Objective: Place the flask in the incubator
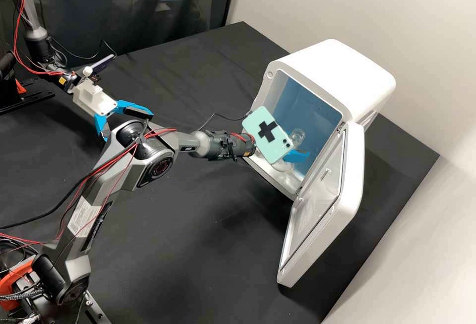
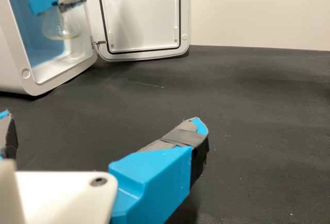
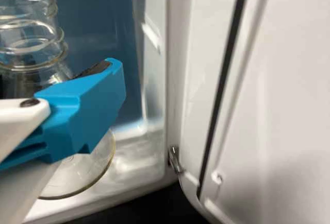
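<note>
A clear glass flask [image 1: 296,137] is held upright inside the open white incubator [image 1: 337,71], near the front of its blue-lit chamber. My right gripper [image 1: 292,149] is inside the chamber, shut on the flask's neck. In the right wrist view one blue finger [image 3: 82,110] presses against the neck of the flask [image 3: 31,28], whose base is near the shiny floor; whether it touches I cannot tell. My left gripper [image 1: 121,115] is open and holds nothing, low over the bench at the far left. The left wrist view has the flask [image 2: 61,26] in the incubator [image 2: 31,74] ahead of that gripper [image 2: 103,126].
The incubator door [image 1: 327,190] hangs open, swung out sideways toward the front right; it appears again as the door [image 2: 144,23] and the door [image 3: 268,105]. A teal plate with a black cross [image 1: 265,133] sits on the right wrist. Black bench [image 1: 213,234] spreads around.
</note>
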You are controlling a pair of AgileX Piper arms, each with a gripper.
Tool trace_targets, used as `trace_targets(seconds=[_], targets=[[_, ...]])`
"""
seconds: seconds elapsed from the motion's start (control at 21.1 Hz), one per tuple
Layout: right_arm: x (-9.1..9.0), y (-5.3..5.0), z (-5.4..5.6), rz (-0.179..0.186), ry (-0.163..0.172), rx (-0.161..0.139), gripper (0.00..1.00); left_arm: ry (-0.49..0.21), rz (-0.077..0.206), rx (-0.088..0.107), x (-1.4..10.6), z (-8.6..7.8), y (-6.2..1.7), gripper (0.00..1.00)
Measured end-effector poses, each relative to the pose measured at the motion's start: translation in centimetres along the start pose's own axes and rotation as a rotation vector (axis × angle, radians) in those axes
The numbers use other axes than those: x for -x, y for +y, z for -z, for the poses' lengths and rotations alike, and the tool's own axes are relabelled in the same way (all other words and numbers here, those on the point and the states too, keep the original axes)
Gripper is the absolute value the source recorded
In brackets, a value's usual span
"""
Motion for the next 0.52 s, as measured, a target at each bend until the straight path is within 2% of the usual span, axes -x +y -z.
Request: trace_targets(seconds=[0.19,0.28,0.47,0.52], targets=[[-0.9,0.8,1.1,-0.007,-0.017,-0.01,0.0,0.014,-0.003,0.007,-0.2,0.2,0.0,1.0],[-1.1,1.2,1.7,-0.02,-0.019,-0.027,0.0,0.019,-0.001,0.01,-0.3,0.3,-0.04,1.0],[-2.1,0.9,3.7,-0.024,-0.03,-0.016,0.0,0.011,-0.006,0.007,-0.6,0.2,0.07,1.0],[-2.5,0.5,4.2,-0.018,-0.032,0.005,0.0,0.011,-0.004,0.008,-0.6,0.2,0.03,1.0]])
